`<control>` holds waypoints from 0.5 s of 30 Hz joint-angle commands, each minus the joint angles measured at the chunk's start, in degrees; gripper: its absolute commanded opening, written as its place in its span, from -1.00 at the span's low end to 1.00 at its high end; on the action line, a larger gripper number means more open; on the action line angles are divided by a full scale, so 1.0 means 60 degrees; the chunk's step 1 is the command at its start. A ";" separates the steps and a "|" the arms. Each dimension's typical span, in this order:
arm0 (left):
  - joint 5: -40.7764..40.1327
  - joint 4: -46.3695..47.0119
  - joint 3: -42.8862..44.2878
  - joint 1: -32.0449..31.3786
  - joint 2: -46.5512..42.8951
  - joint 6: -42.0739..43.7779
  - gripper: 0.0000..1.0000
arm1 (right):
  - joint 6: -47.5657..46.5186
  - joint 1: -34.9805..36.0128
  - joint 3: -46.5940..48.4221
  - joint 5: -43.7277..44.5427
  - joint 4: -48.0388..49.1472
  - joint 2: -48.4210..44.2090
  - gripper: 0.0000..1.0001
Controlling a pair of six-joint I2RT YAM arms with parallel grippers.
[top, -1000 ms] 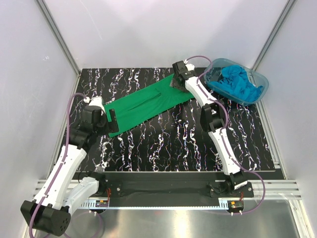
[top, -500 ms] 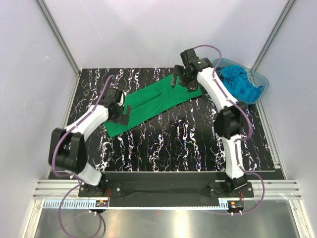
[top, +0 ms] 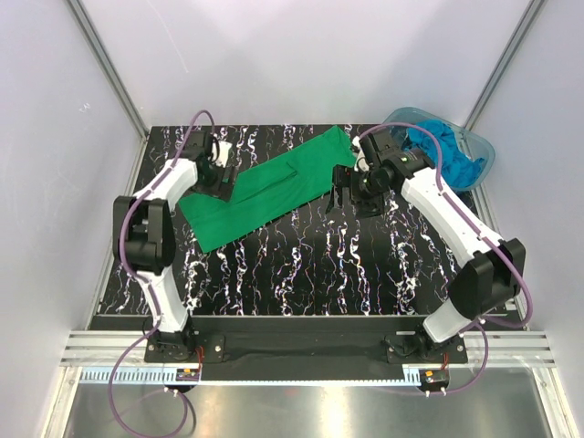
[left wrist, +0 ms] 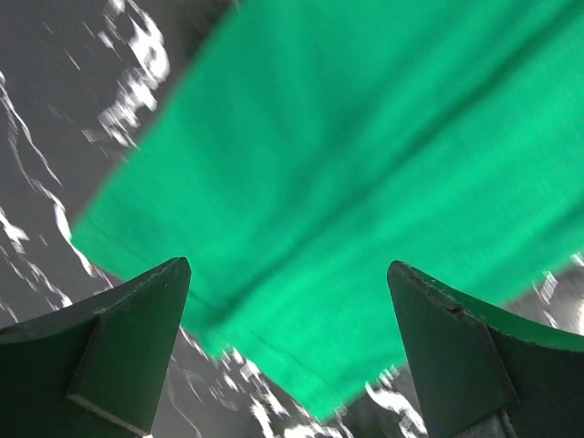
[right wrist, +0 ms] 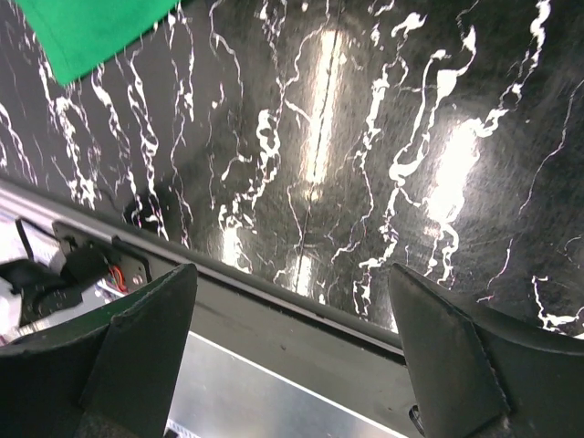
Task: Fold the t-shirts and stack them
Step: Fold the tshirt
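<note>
A bright green t-shirt (top: 274, 187) lies as a long folded strip slanting across the black marbled table (top: 310, 265). My left gripper (top: 224, 182) hovers open over the strip's left edge. In the left wrist view, green cloth (left wrist: 365, 137) fills the space beyond the open left gripper (left wrist: 287, 266), and nothing is held. My right gripper (top: 342, 193) stands open just off the strip's near right edge, above bare table. The right wrist view shows only a green corner (right wrist: 91, 32) and an empty right gripper (right wrist: 292, 269). Turquoise-blue t-shirts (top: 447, 153) are bunched in the tub.
The clear blue-tinted tub (top: 485, 146) sits at the table's far right corner, behind the right arm. White enclosure walls stand close on three sides. A black rail (right wrist: 301, 319) and metal frame run along the table's near edge.
Both arms swung across: the left gripper went down to the strip's left edge, the right gripper came off the shirt's far end toward the near side. Both jaws opened wider. The far end now lies flatter.
</note>
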 commanded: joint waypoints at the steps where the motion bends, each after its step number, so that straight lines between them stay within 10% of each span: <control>1: 0.0807 -0.0295 0.0700 0.0241 0.0786 0.0539 0.92 | -0.0440 -0.0027 -0.0322 -0.0433 0.0437 -0.0765 0.86; 15: 0.0604 -0.0365 -0.0267 0.0285 0.1432 -0.0134 0.90 | -0.0176 -0.0013 -0.0733 -0.0770 0.0833 -0.1177 0.88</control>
